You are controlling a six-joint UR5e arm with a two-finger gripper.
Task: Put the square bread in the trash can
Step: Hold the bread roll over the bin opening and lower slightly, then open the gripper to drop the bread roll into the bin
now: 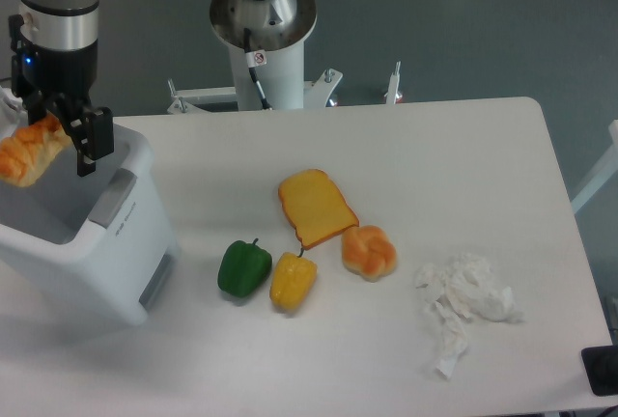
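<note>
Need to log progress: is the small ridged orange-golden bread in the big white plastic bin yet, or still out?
Still out: the square bread hangs in the gripper above the trash can mouth.

Trash can (116,272) smooth white plastic; peppers (244,268) glossy; tissue (463,306) crumpled paper; table (435,166) matt white.
</note>
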